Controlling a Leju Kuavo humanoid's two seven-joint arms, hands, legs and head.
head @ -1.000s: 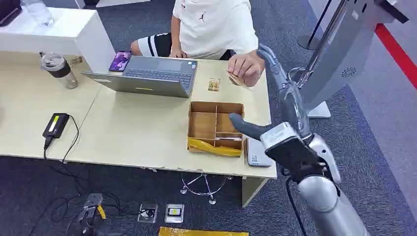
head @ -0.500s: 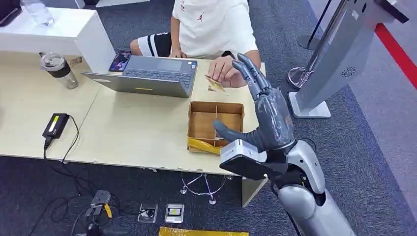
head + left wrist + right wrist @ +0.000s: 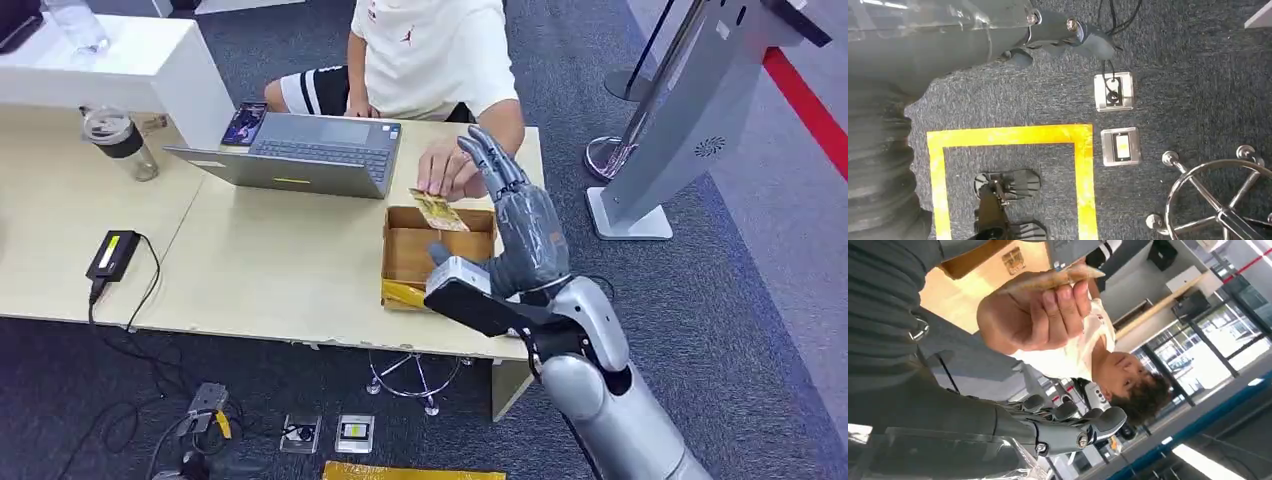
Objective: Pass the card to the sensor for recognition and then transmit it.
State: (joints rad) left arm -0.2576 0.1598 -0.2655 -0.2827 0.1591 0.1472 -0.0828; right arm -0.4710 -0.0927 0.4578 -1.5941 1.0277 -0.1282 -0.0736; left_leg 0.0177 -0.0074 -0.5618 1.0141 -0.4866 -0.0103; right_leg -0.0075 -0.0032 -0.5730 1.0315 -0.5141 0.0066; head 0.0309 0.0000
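Beige surface [image 3: 270, 265]: right hand [image 3: 525, 235], fingers spread and empty, has swung in beside person's hand [image 3: 445, 170] offering card [image 3: 437, 210]; handover imminent.

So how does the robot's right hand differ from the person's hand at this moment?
The right hand is dark grey and mechanical; the person's hand is bare. The right hand holds nothing, fingers apart and pointing up above the cardboard box; the person's hand pinches the card at the box's far edge. The right hand is raised in the air; the person's hand is also raised above the table. Both are near the box.
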